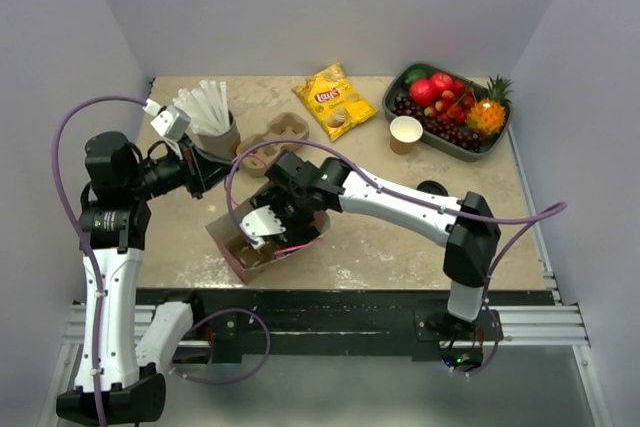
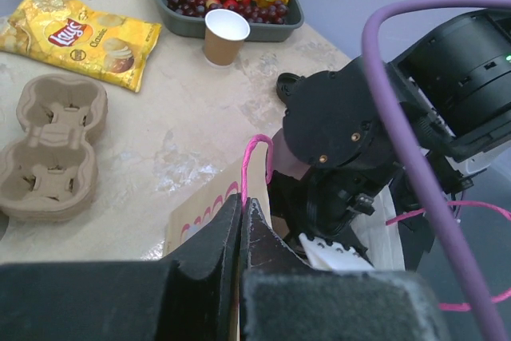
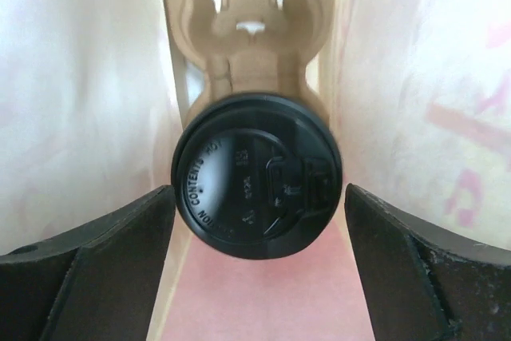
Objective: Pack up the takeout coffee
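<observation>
The takeout coffee (image 3: 257,175), a cup under a round black lid, sits in a brown cup carrier (image 3: 247,37) inside the paper bag (image 1: 250,257). Only its lid shows, in the right wrist view. My right gripper (image 3: 259,201) reaches down into the bag (image 1: 262,227) and is open, with one finger on each side of the lid and a small gap at each. My left gripper (image 2: 242,207) is shut on the bag's pink handle (image 2: 254,157) and holds that side up; in the top view it (image 1: 212,179) is just left of the bag.
A second cup carrier (image 1: 275,137) lies behind the bag. A lidless tan cup (image 1: 405,133), a yellow chips bag (image 1: 333,99) and a fruit tray (image 1: 392,97) are at the back right. A cup of white straws (image 1: 205,107) stands at the back left. A black lid (image 1: 432,188) lies beside the right arm.
</observation>
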Tool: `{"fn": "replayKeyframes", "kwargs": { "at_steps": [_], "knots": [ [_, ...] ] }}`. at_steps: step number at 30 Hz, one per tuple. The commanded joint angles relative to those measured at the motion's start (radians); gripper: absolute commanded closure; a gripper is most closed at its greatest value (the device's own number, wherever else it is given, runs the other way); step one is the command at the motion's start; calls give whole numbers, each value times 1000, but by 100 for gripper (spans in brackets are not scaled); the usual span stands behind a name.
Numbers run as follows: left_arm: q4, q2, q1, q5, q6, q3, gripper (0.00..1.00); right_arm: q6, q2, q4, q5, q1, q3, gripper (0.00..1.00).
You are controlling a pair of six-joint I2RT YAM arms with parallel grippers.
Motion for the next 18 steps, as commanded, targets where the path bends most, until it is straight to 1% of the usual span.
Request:
{"fn": "replayKeyframes", "kwargs": {
  "at_steps": [1, 4, 7, 13, 16, 18],
  "knots": [
    [-2, -21, -6, 13, 25, 39, 100, 24, -102, 2, -76, 4, -34, 7],
    [-17, -18, -6, 25, 37, 37, 100, 36, -125, 22, -79, 4, -50, 5],
    [-22, -17, -4, 35, 39, 39, 100, 45, -125, 21, -79, 4, -49, 1],
    [-77, -29, -6, 42, 91, 31, 100, 64, -159, -18, -131, 4, -47, 1],
    [-54, -46, -6, 42, 65, 8, 100, 88, -200, -15, -155, 6, -70, 1],
    [-19, -52, -4, 41, 30, -7, 100, 135, -215, -6, -160, 4, -73, 1]
  ]
}}
